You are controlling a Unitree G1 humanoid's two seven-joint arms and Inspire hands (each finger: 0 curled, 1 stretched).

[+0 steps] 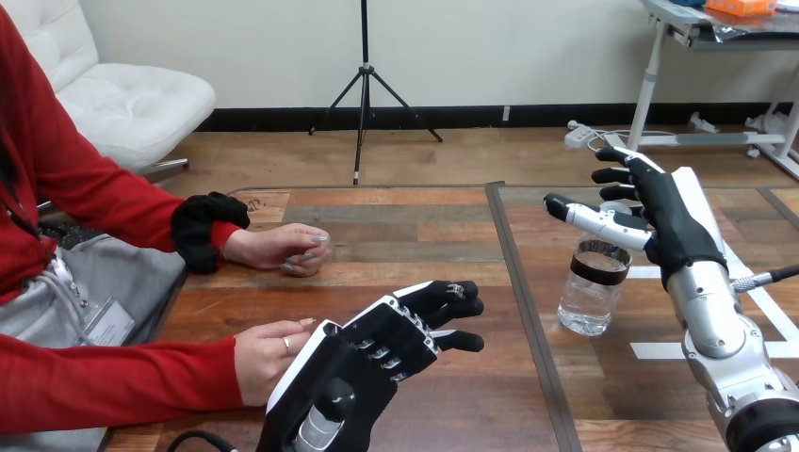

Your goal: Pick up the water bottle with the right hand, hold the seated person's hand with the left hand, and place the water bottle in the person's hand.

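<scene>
A clear water bottle (594, 292) with a dark band near its top stands upright on the table at the right. My right hand (660, 212) hovers just to the right of it, around the height of its top, open, thumb stretched out to the left over the bottle's top, not closed on it. My left hand (400, 330) is open near the table's front middle, palm turned sideways, fingers pointing right. The person's near hand (269, 353) rests on the table right beside my left hand's back, but my hand is held well above the table, not touching it. Their far hand (283, 250) lies loosely closed on the table further back.
A dark seam (518, 282) runs front to back between two wooden tabletops. White tape strips (660, 348) mark the right tabletop near the bottle. The person sits at the left edge, both red-sleeved forearms on the table.
</scene>
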